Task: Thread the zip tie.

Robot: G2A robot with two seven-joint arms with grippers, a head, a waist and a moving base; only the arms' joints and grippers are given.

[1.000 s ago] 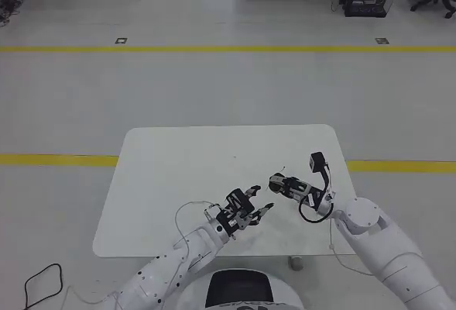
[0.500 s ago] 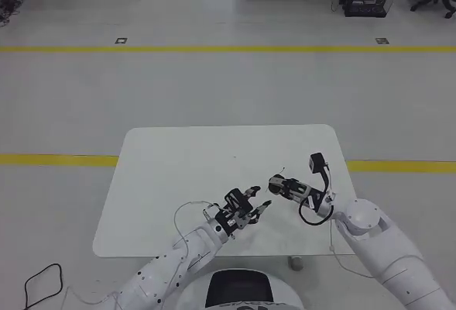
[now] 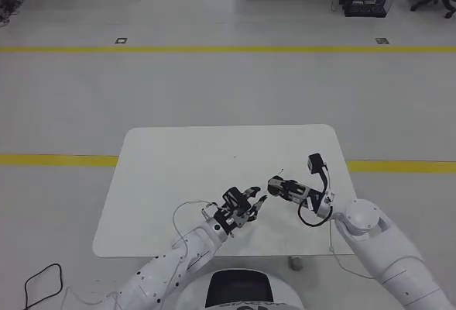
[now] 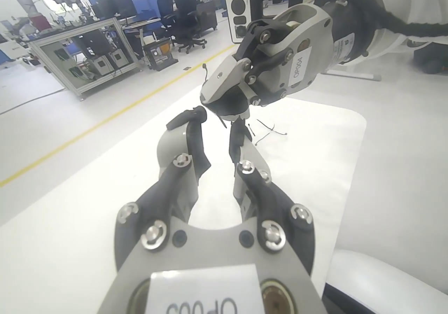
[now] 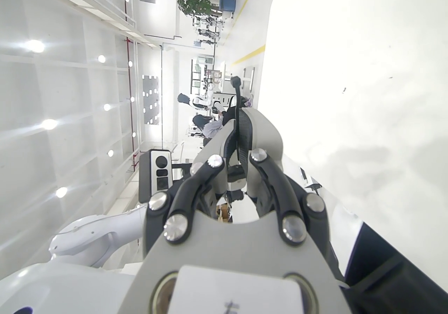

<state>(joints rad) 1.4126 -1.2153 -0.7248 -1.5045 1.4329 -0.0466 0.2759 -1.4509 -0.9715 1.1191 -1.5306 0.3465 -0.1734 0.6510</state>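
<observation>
A thin black zip tie (image 5: 237, 95) is pinched in my right gripper (image 5: 237, 117), which is shut on it. Its head (image 4: 204, 67) sticks out past the fingertips on one side, and its short tail (image 4: 222, 123) pokes out on the other. In the top view the right gripper (image 3: 272, 184) hovers over the near right part of the white table (image 3: 181, 163). My left gripper (image 3: 257, 195) is just beside it, tip to tip. The left gripper (image 4: 215, 121) is open, and the tail hangs in the gap between its fingers without being clamped.
A few thin dark strands (image 4: 269, 130) lie on the table just beyond the two grippers. The table's near edge runs close below the left arm. The far and left parts of the tabletop are bare white.
My left gripper has crept a little to the left and its fingers stand closer together. The right gripper has shifted slightly left, still holding the zip tie.
</observation>
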